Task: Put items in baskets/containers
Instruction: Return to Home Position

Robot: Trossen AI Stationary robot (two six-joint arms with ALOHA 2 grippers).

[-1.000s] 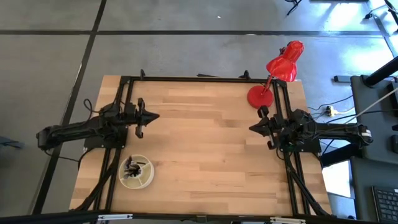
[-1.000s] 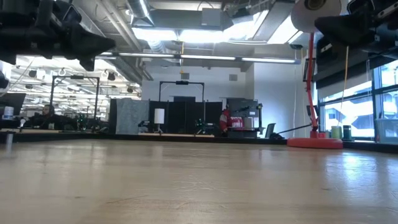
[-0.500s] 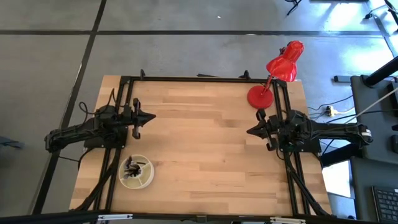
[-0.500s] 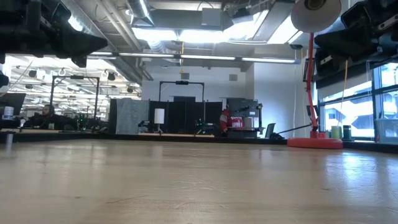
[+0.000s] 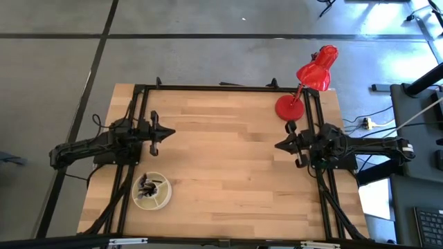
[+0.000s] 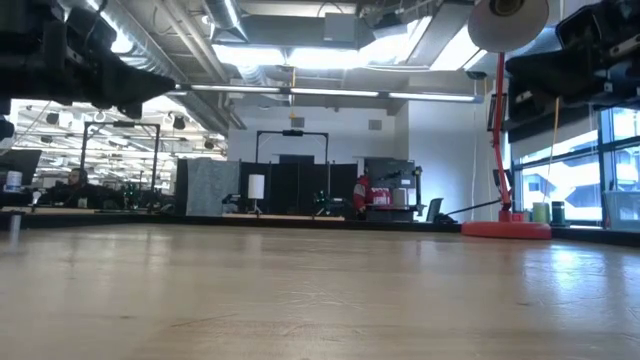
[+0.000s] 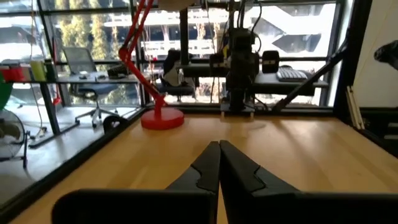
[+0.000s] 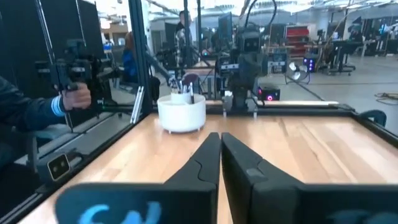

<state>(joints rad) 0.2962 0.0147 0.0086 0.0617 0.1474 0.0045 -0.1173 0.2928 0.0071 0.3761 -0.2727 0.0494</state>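
I find the small round cream-white container [image 5: 151,191] near the left edge of the light wooden table [image 5: 228,173], on the left arm's side, with the dark-handled makeup brushes [image 5: 147,185] standing inside it. The left gripper [image 5: 168,131] hovers near the container, fingers clenched together on nothing. The right gripper [image 5: 279,146] hangs across the table, likewise clenched and empty, near the red desk lamp [image 5: 317,69].
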